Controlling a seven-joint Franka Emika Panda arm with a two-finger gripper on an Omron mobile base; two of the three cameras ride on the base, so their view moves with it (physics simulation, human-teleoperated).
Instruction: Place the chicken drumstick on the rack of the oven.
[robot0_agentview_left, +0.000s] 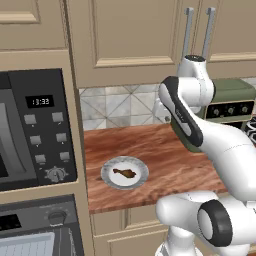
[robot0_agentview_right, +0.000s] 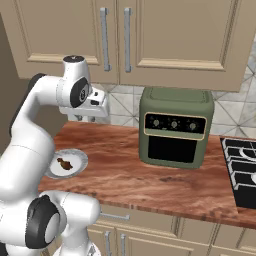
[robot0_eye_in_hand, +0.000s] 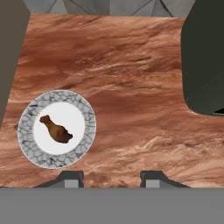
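jaws apart above countertop beside chicken drumstick (robot0_eye_in_hand: 56, 129)

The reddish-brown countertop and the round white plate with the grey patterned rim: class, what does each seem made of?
The reddish-brown countertop looks like polished wood or veined stone: flowing streaks leave it open. The round white plate with its grey patterned rim looks like glazed ceramic: smooth centre, crackle-like rim.
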